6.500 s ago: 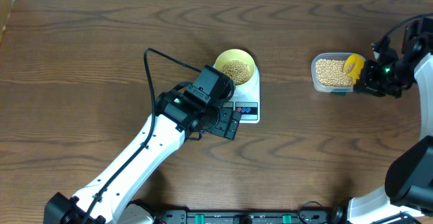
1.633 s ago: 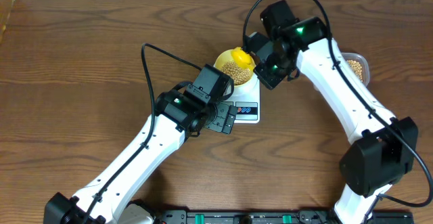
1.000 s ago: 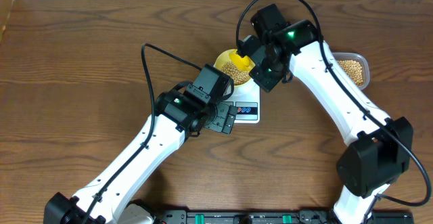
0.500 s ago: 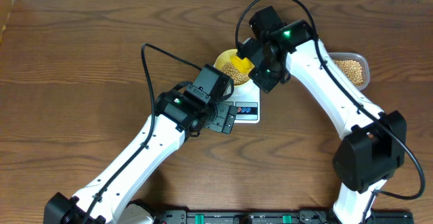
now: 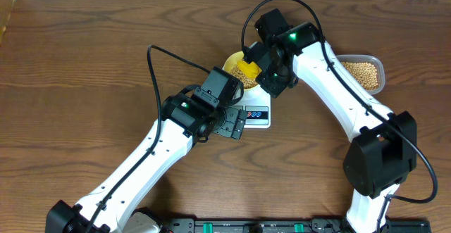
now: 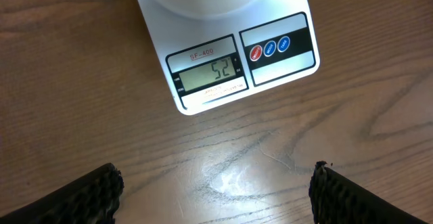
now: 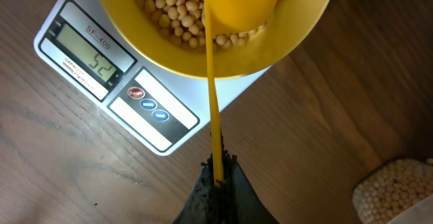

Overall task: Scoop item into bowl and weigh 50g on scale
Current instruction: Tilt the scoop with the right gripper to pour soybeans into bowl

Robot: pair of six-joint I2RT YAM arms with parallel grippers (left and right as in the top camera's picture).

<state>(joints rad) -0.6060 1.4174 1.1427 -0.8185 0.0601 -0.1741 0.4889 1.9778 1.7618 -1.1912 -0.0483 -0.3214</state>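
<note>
The right gripper (image 7: 218, 175) is clamped on the thin handle of the scoop (image 7: 240, 1). The scoop's head sits over the beans (image 7: 166, 7) in the bowl (image 7: 308, 21), which stands on the scale (image 7: 177, 128). The left gripper (image 6: 216, 197) hovers just in front of the scale, its fingers (image 6: 84, 195) wide apart and empty, so its camera looks straight at the display (image 6: 210, 72), which reads 52. That looks a little over the target, so the step in hand is probably trimming the load. To do it well, the right arm should dip the scoop's edge shallowly and take only a few beans. It should then lift the scoop clear of the bowl and let the figure settle before judging, since any press on the beans or rim would add to the reading. Whatever comes out should travel level back to the tub (image 5: 363, 74). It cannot be told whether the scoop rests on the beans or hangs above them, or whether its head holds any. From overhead the right arm covers only the right edge of the bowl. The left wrist view cuts the bowl off at the top, and the small print under the digits is unreadable.
</note>
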